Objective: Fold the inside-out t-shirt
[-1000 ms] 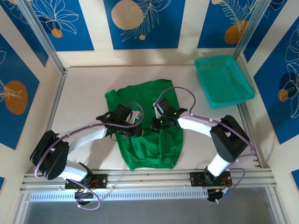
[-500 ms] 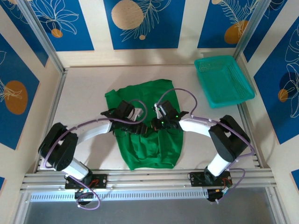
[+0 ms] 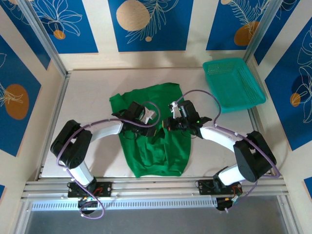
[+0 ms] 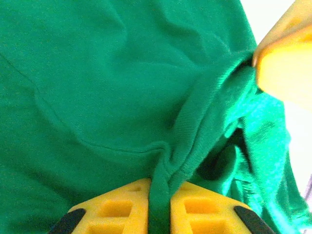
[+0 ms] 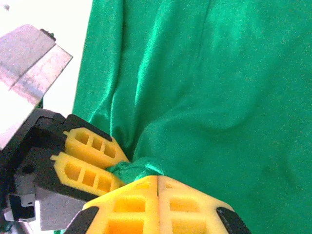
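T-shirt [image 3: 156, 156] tight between both arms' fingers [image 4: 117, 209] [image 5: 131, 204]

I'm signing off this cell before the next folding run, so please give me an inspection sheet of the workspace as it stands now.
Surface: pale table, no stains seen.
Job's things: green t-shirt lies crumpled mid-table, not yet folded.
Clutter: teal mesh basket at the far right corner, apart from the shirt.
Grippers: left gripper shut on a ribbed edge of the shirt; right gripper shut on the same bunch, close beside it.
Cables: purple cables loop over both wrists, no snag seen.
Surroundings: blue flower-print panels and metal frame posts.
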Available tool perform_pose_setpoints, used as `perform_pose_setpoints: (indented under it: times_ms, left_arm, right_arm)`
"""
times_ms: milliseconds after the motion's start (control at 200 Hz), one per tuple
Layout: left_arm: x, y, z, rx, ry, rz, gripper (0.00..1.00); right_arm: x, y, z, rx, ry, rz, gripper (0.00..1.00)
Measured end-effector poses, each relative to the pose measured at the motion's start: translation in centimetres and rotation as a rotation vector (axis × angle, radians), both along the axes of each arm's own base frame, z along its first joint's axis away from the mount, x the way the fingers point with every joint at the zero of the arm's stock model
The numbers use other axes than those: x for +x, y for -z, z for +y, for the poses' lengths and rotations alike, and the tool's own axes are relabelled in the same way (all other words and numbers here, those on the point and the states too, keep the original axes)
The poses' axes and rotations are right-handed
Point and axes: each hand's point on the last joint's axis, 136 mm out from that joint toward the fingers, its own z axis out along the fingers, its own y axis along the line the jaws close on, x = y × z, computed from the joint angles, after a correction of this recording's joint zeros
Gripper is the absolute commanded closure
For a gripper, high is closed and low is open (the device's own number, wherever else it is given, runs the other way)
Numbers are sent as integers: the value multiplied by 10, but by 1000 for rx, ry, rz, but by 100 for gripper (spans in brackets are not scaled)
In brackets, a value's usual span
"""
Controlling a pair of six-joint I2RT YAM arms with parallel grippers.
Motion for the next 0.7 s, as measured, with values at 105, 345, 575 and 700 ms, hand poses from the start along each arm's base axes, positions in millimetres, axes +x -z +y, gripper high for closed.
perform_pose_setpoints:
  times_ms: [105,345,575,700]
  left_arm:
    - [0,-18,-5,-65,4,-33,100]
    - [-2,-65,-13,-253,15,-64,100]
    - [-10,-61,-15,-314,-2,8,100]
    - [-12,-58,-13,-310,-9,16,100]
  right_arm:
    - [-5,-3,4,30,-29,18,100]
    - [-9,-13,0,19,-22,-8,66]
    - [-45,-29,1,76,-75,-83,60]
    - [-68,-24,14,71,-124,-84,62]
